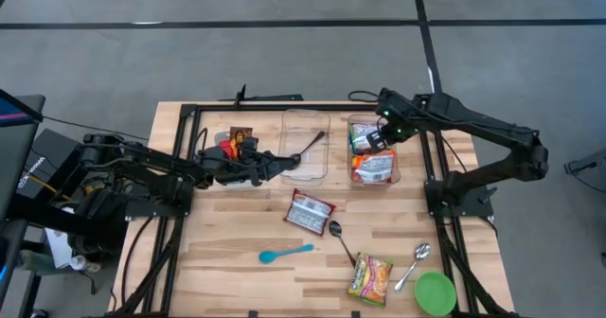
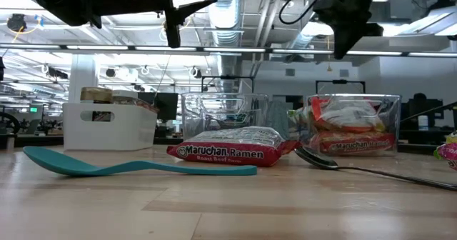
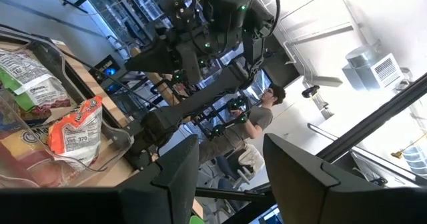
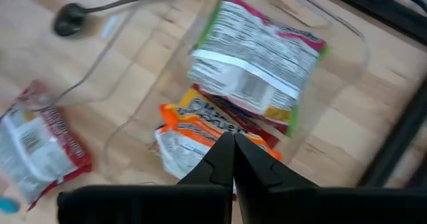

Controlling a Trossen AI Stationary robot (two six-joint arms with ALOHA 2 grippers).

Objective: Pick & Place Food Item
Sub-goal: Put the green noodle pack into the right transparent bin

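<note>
1. Wooden tabletop (image 1: pixel 237 233), framed by black rails, carrying two clear bins, a white bin, ramen packs and utensils.
2. Left arm reaching from the left edge toward the centre, its tool (image 1: pixel 295 157) raised over the near-left corner of the middle clear bin (image 1: pixel 305 144); fingers (image 3: pixel 177 174) parted, nothing between them.
3. Right arm reaching in from the right edge, its tool (image 1: pixel 383 133) hanging above the right clear bin (image 1: pixel 373 151) by the far edge; fingertips (image 4: pixel 230 154) pressed together, gripping nothing.
4. Right clear bin holding several packs: a green-and-pink pack (image 4: pixel 257 64) on top, an orange ramen pack (image 4: pixel 200 127) beside it on the near side.
5. White bin (image 2: pixel 108 125) near the far-left corner, partly hidden under the left arm, with jars inside.
6. Red Maruchan ramen pack (image 1: pixel 310 211) flat near the tabletop's centre, just in front of the clear bins.
7. Yellow-green ramen pack (image 1: pixel 370 278) at the near edge, right of centre.
8. Green round lid (image 1: pixel 435 292) by the near-right corner.
9. Teal spoon (image 1: pixel 285 253) toward the near edge, left of centre.
10. Dark spoon (image 1: pixel 339 238) between the two loose packs; silver spoon (image 1: pixel 414 264) just beside the green lid.
</note>
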